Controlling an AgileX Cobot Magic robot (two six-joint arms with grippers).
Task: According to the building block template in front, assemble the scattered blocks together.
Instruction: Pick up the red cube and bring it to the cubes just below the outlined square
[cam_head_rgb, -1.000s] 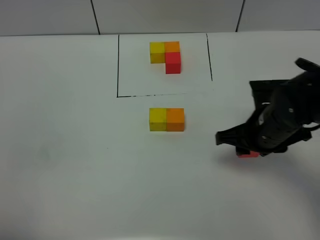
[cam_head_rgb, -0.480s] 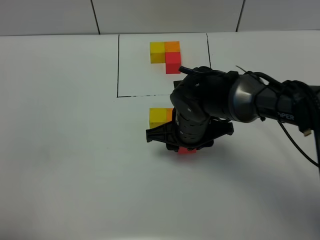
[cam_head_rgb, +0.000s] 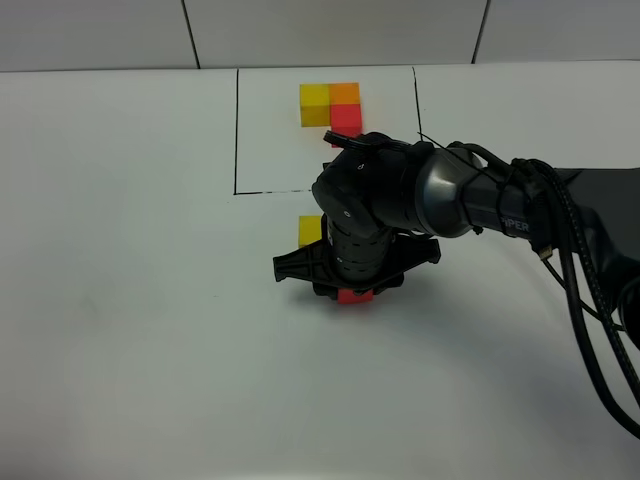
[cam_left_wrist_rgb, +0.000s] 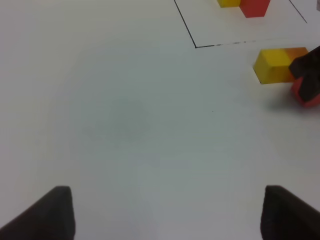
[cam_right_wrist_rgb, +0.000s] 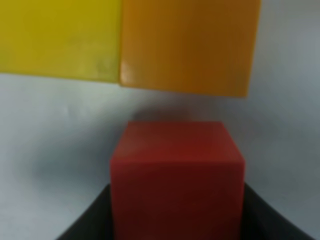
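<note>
The robot's right gripper, reaching across the middle of the white tabletop, was clamped on a small matte red cube, its two black fingers pressed against the cube's opposite sides in the right wrist view. The red cube was just on the near side of a small matte orange cube, lined up with it but not touching, with a narrow strip of shadowed table between them. Whether the red cube rested on the surface could not be told. The orange cube stood flush against a small matte yellow cube of the same size, the pair forming a row just outside the near side of a thin black drawn rectangular outline. From the high camera the arm hid the orange cube and part of the yellow one. Inside that outline, toward the far edge of the table, stood the building block template, an L-shaped trio with yellow and orange side by side and red on the near side of the orange, partly covered by the arm. The left gripper hovered over bare table well apart from the blocks, its dark fingertips spread wide with nothing between them.
</note>
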